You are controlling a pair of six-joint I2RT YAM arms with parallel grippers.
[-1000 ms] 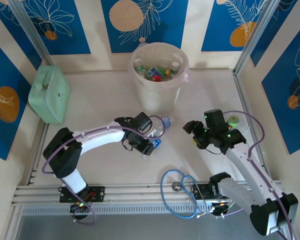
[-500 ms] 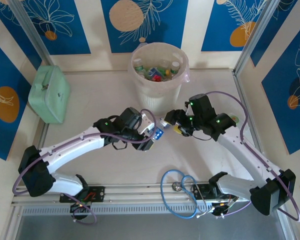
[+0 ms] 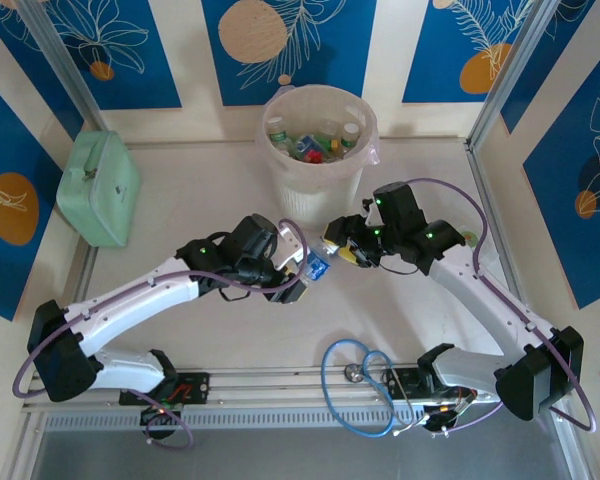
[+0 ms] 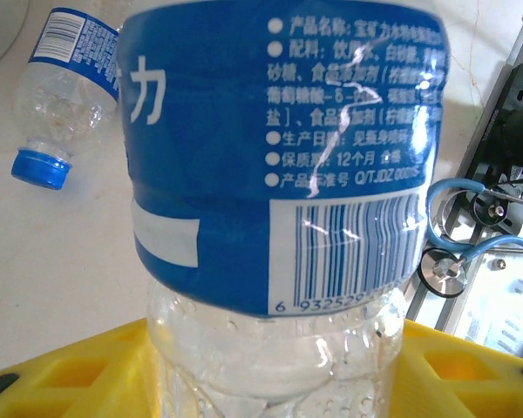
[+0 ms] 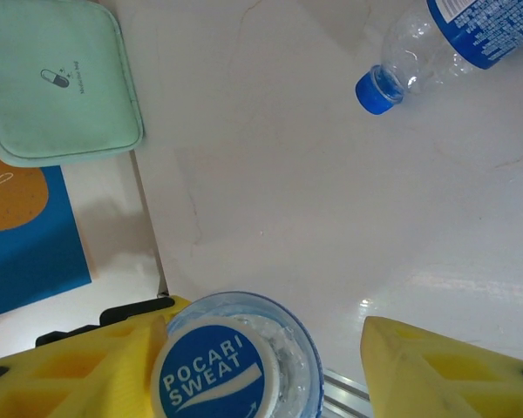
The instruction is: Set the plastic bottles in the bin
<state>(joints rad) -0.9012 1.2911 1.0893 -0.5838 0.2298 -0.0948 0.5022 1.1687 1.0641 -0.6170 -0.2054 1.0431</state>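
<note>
Left fingers (image 4: 70, 370) pinch a clear blue-labelled plastic bottle (image 4: 279, 157); right fingers (image 5: 436, 370) flank a blue-capped bottle (image 5: 231, 370), grip I cannot tell

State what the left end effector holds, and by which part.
A blue-labelled plastic bottle, clamped around its clear body beside the label's barcode end.

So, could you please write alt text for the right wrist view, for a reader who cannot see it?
A Pocari Sweat bottle, seen cap-first, sits between the right gripper's yellow fingers, close against one with a gap to the other. Beyond it, on the white table, lie a second clear bottle with a blue cap and a mint-green case.
</note>
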